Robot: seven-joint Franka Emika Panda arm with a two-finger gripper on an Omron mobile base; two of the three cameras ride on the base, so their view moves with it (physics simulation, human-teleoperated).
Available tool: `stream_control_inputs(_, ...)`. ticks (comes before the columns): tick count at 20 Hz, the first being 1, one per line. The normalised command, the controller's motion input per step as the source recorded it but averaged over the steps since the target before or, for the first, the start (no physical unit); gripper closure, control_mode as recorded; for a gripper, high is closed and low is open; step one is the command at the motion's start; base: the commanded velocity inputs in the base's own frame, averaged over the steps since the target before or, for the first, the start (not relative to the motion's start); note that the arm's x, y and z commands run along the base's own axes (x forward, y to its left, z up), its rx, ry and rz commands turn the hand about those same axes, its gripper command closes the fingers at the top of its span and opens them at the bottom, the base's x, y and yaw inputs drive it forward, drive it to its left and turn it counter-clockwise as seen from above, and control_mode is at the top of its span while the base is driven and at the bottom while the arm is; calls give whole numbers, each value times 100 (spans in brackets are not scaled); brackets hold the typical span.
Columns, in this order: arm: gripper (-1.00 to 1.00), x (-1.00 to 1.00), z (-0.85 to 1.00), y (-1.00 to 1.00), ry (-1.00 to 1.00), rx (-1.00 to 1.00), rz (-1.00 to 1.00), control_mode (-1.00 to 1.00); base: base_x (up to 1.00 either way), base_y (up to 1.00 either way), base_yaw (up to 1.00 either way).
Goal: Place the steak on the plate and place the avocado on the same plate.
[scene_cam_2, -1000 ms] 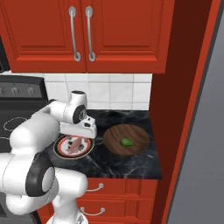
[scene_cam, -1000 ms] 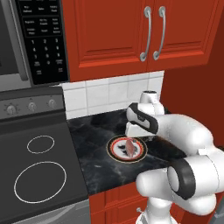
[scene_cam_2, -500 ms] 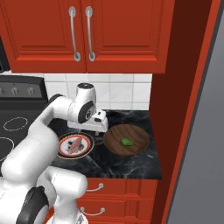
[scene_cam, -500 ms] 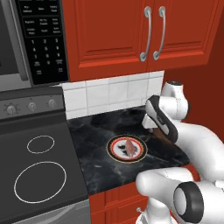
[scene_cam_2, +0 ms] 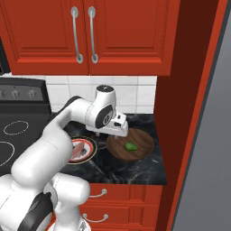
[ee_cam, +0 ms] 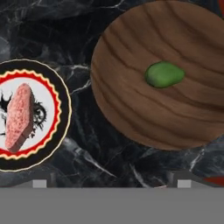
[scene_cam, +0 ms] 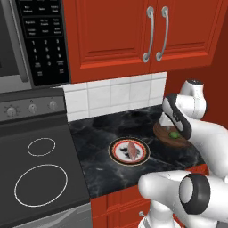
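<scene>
Roughly halfway: steak (ee_cam: 19,117) lying flat on the plate (ee_cam: 61,103), so step 1 of 2 looks done. Avocado (ee_cam: 164,74) not yet moved, sitting alone in the round wooden bowl (ee_cam: 131,113) just right of the plate on the black marble counter (ee_cam: 87,26). Gripper (scene_cam_2: 121,129) spread wide, pinching nothing, hanging over the bowl's near-left edge. Left to do: drop onto avocado, grasp, carry across to plate beside steak.
</scene>
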Motion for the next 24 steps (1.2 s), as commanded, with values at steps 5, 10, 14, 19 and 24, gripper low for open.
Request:
stream_control_inputs(5, -100, 35, -8, -44, 5, 0, -11, -100, 0, 0, 0)
stream_control_inputs(10, -100, 20, -32, -25, 1, 0, -7, -100, 0, 0, 0)
stream_control_inputs(14, -100, 19, -41, -14, 0, 0, -8, -100, 0, 0, 0)
stream_control_inputs(19, -100, 17, -11, -6, 0, 0, -5, -100, 0, 0, 0)
stream_control_inputs(24, -100, 17, -1, -7, 0, 0, -6, -100, 0, 0, 0)
